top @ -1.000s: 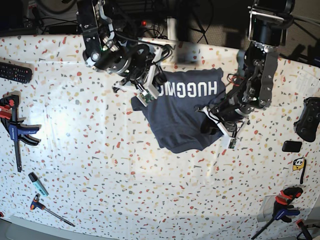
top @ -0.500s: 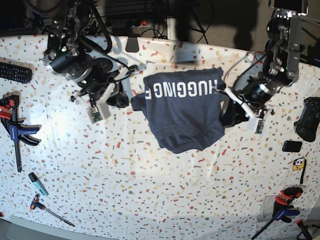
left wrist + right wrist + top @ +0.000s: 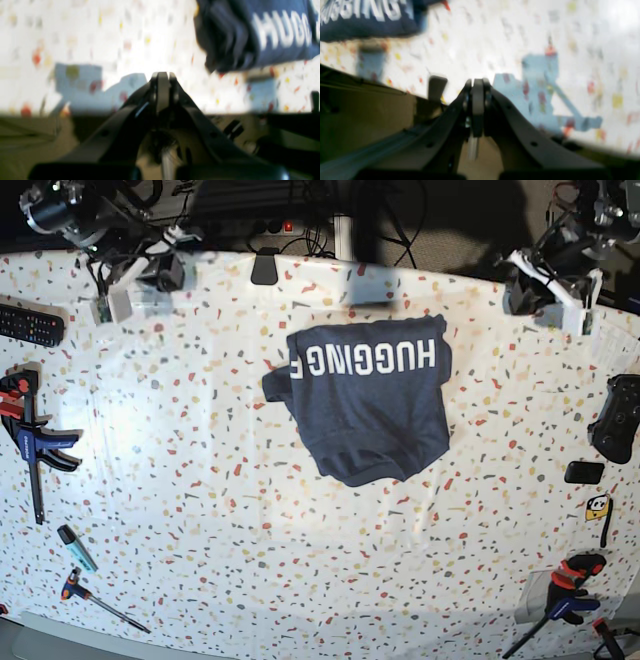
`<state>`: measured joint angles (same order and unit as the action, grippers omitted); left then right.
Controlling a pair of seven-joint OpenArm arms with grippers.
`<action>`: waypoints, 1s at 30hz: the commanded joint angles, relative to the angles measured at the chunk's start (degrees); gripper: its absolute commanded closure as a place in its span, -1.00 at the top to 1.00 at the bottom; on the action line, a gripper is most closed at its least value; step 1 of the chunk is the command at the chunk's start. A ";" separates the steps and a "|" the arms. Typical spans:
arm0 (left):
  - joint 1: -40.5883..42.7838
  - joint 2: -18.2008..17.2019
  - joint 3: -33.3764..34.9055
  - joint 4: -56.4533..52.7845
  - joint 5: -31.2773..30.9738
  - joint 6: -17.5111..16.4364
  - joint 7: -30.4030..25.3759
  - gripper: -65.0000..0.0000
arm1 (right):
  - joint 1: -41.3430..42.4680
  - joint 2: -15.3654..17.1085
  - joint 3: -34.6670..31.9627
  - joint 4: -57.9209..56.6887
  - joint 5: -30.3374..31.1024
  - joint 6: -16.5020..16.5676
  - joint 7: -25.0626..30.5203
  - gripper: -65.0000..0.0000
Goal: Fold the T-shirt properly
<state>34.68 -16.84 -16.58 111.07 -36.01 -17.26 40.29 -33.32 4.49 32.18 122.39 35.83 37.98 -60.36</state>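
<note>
We see the shirt [image 3: 372, 398] lying folded near the middle of the table [image 3: 300, 560], lettering side up, with a small lump of cloth sticking out at its left edge in the base view and its lower hem curved rather than straight. Both arms, which a second ago were down at the two sides of the shirt, are now well apart from it at the far corners of the table: the left gripper [image 3: 545, 292] at the base view's upper right, the right gripper [image 3: 135, 290] at its upper left.

In the left wrist view we find the left gripper [image 3: 162, 76] with its jaws pressed together on nothing, the shirt [image 3: 255, 32] off to the upper right. We note that these jaws have only just finished shutting. The right wrist view shows the right gripper [image 3: 477, 82] likewise pressed together and empty, the shirt [image 3: 367, 17] in the upper left corner.

We judge from this retreat, with both grippers shut and clear, that the folding is done or very nearly so. We judge the fold compact but not crisp, given the protruding lump.
</note>
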 commanded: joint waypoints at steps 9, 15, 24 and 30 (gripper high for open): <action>14.47 -0.15 -1.40 1.95 3.45 -0.33 -1.86 -1.00 | -13.92 -6.19 4.59 1.18 1.18 2.02 0.92 -1.00; 21.05 -0.15 -1.40 1.84 6.21 -0.31 -4.46 -1.00 | -17.22 -6.88 4.59 -0.85 0.87 2.02 0.66 -1.00; 23.19 1.29 -1.38 -5.25 6.23 -0.31 -7.67 -1.00 | -16.41 -4.37 4.52 -22.88 -8.66 2.02 8.98 -1.00; 19.50 5.31 -1.38 -24.59 13.84 -0.31 -15.30 -1.00 | -9.20 5.07 2.71 -48.41 -8.87 2.02 12.76 -1.00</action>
<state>53.10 -11.14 -17.63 85.71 -21.74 -17.39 25.45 -41.80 9.28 34.65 72.93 26.65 39.53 -47.72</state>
